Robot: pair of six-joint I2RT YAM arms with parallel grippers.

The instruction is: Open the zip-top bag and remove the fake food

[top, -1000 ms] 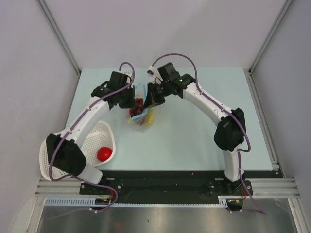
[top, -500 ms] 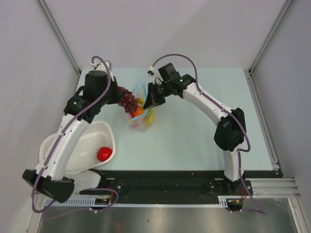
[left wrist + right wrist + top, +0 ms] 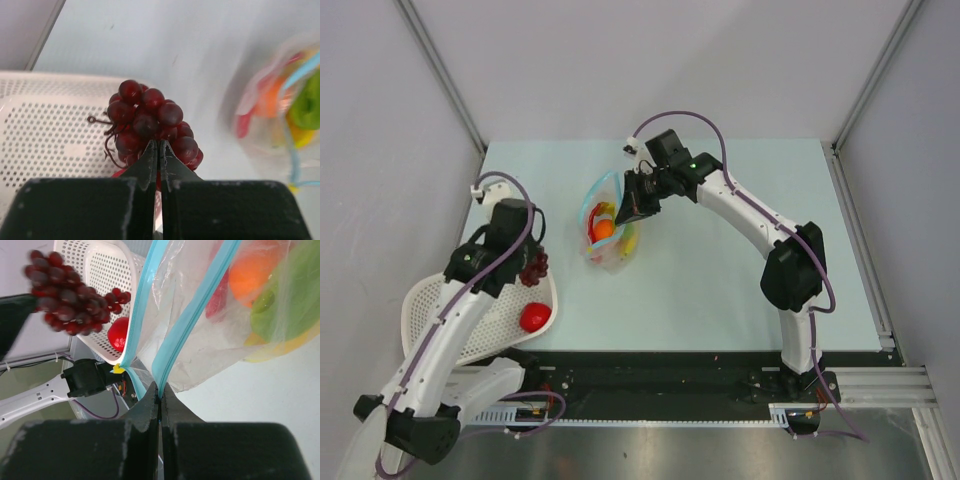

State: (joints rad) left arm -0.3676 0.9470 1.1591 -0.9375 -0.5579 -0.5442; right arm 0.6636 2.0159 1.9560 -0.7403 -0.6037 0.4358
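The clear zip-top bag (image 3: 605, 228) stands open mid-table, its blue zip strip (image 3: 192, 320) spread apart. Inside show an orange ball (image 3: 604, 228), a green oval (image 3: 285, 305), a yellow piece (image 3: 280, 351) and a red piece (image 3: 217, 297). My right gripper (image 3: 630, 207) is shut on one side of the zip strip, holding the bag up. My left gripper (image 3: 527, 262) is shut on the dark red grape bunch (image 3: 150, 125) and holds it over the white mesh basket's (image 3: 510, 310) far edge. The bunch also shows in the right wrist view (image 3: 70, 302).
A red round piece (image 3: 534, 317) lies in the white mesh basket at the front left. The basket overhangs the table's left edge. Grey walls enclose the table on three sides. The black rail with the arm bases runs along the near edge.
My left gripper pulled the grape bunch out of the bag and carried it left and toward me, to above the basket. The right gripper kept holding the bag's zip strip.
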